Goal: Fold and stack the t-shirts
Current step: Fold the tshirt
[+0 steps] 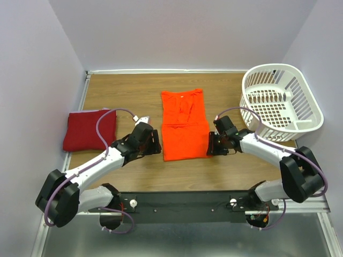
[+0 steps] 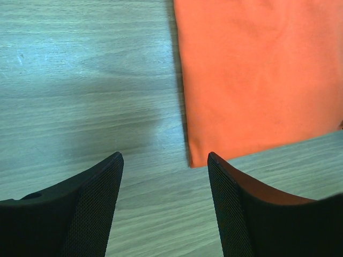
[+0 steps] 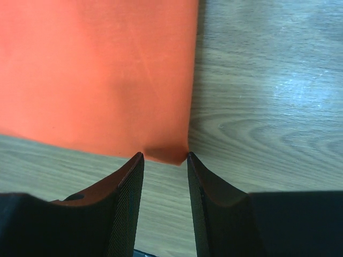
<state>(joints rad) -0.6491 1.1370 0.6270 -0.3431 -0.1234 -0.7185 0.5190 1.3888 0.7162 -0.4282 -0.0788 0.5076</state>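
orange shirt (image 1: 183, 128): mid-table, folded into a long strip, soft matte cloth, collar at the far end
crimson shirt (image 1: 88, 130): neat folded square, well off to the left
left gripper (image 2: 164, 156): jaws wide apart, empty, just left of the near-left corner
right gripper (image 3: 164, 155): jaws parted, empty, near-right corner at its tips
risk: floppy layers, so a pinch may only catch the top one and skew the fold
table (image 1: 128, 96): smooth wood grain, so the hem could slide

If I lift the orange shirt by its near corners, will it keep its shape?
Probably not: the orange shirt lies flat in thin folded layers with soft creases, so its middle would likely sag. It looks light, so a push may bunch it on the wooden table rather than slide it whole. The folded-in sides could fall open.
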